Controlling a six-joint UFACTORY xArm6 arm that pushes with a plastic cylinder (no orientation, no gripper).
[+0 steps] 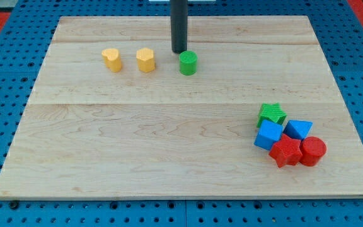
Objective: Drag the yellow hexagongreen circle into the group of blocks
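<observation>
My tip (179, 51) carries no jaws, so it neither opens nor closes and holds nothing; it can only push. It stands just beside the green circle (188, 63), at the circle's upper-left edge; contact appears likely but cannot be confirmed. Two yellow blocks (111, 59) (145, 60), shapes unclear, sit to the tip's left. The group lies well apart toward the view's lower right: green star (271, 113), blue cube (268, 135), blue triangle (299, 128), red star (286, 152), red cylinder (313, 151). The drag appears barely begun; nearly the whole travel remains.
</observation>
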